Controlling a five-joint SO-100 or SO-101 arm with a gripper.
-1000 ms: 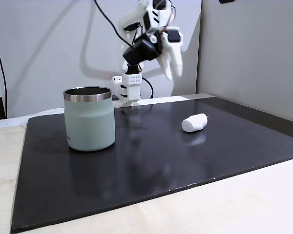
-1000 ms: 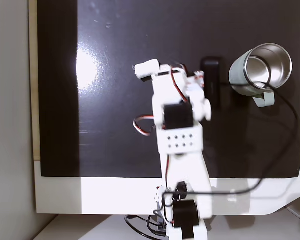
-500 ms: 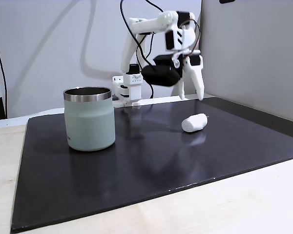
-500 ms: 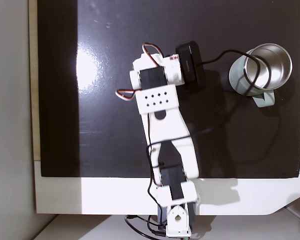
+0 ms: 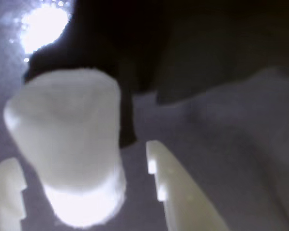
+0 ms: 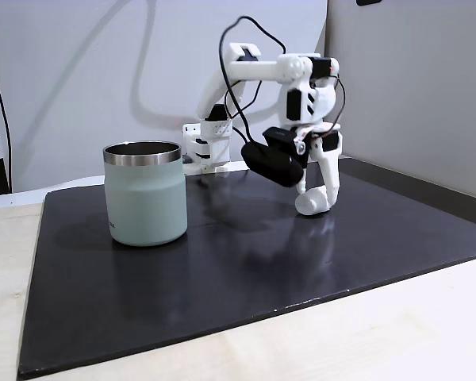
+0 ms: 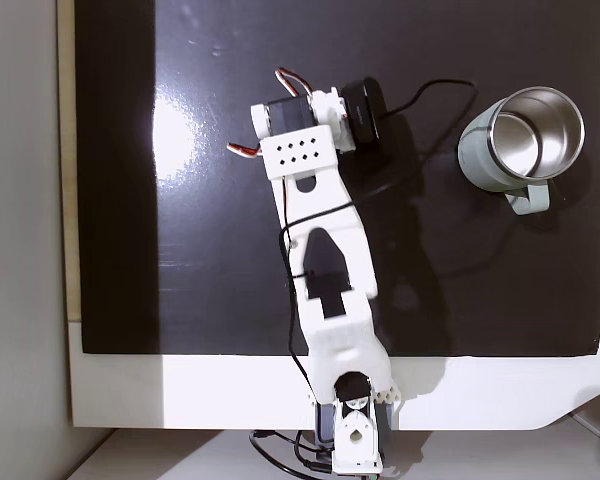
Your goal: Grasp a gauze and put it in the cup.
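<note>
cup (image 6: 145,194) holds nothing; tool (image 5: 82,192) spread wide astride gauze (image 5: 70,149) on mat (image 6: 246,262).

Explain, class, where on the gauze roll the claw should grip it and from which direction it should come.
Grip the gauze across the middle of its rounded side, coming down from above. It lies on its side on the black mat, so the soft curved flanks are the narrow span that the fingers can straddle. In the wrist view the open claw has one fingertip either side of the roll, which suits that approach.
</note>
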